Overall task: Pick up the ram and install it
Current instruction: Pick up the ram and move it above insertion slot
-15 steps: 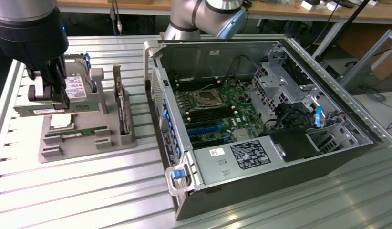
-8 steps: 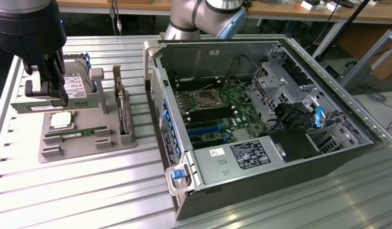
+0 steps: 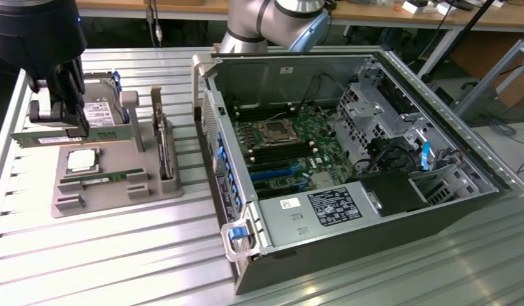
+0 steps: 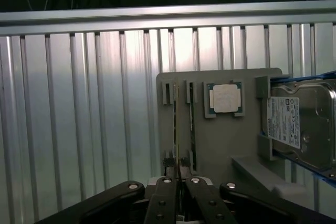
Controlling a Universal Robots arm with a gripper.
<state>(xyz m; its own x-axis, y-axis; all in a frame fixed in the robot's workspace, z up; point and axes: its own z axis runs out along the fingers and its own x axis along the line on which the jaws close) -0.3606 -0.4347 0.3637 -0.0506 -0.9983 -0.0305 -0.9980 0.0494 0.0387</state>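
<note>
The ram (image 3: 50,136) is a long green stick with a white label. It hangs level above the front of the grey parts tray (image 3: 117,191), and my black gripper (image 3: 75,129) is shut on it from above. In the wrist view the ram (image 4: 177,129) is edge-on, a thin line pinched between the fingers, with the gripper (image 4: 179,178) over the tray (image 4: 220,145). A second green stick (image 3: 101,177) lies in a slot of the tray, apart from the held one. The open computer case (image 3: 466,210) with its green motherboard (image 3: 287,153) stands to the exterior view's right.
The tray also holds a square silver processor (image 3: 81,160) (image 4: 224,98), a boxy silver hard drive (image 3: 101,113) (image 4: 299,124) and an upright card (image 3: 162,146). The ribbed metal table (image 3: 117,255) lies around them. The arm's base (image 3: 262,25) rises behind the case.
</note>
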